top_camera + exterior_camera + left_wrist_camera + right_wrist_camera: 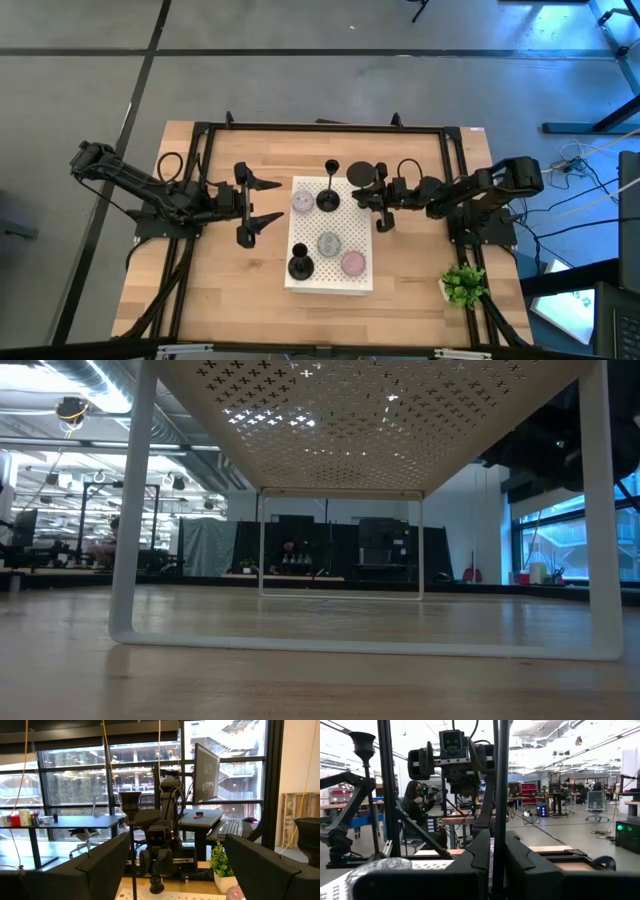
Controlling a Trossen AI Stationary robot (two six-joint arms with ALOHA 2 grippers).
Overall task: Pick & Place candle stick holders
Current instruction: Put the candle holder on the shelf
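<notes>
A white perforated stand (330, 250) sits in the middle of the wooden surface (220, 290), and everything else can be placed from it.

The right hand (381, 197) is at the stand's right edge, near its far corner. Its fingers are closed tight on the thin stem of one candle stick holder (364, 172), which is tilted so its round base shows just past the stand's far right corner; in the right wrist view the stem (500, 795) runs up between the two dark fingers (470, 865).

The left hand (258, 206) hovers just off the stand's left edge, its fingers spread wide and holding nothing.

A second candle stick holder (328, 195) stands upright on the stand's far part, between the two hands; the left wrist view shows its cup and stem (130, 805). A third candle stick holder (300, 265) stands upright at the stand's near left corner.

Three small round candles also lie on the stand: a pale one (302, 201) just left of the second holder, a grey one (329, 243) near the middle, and a pink one (353, 263) toward the near right corner.

A small green potted plant (462, 284) sits on the surface well to the right of the stand, by the near side.
</notes>
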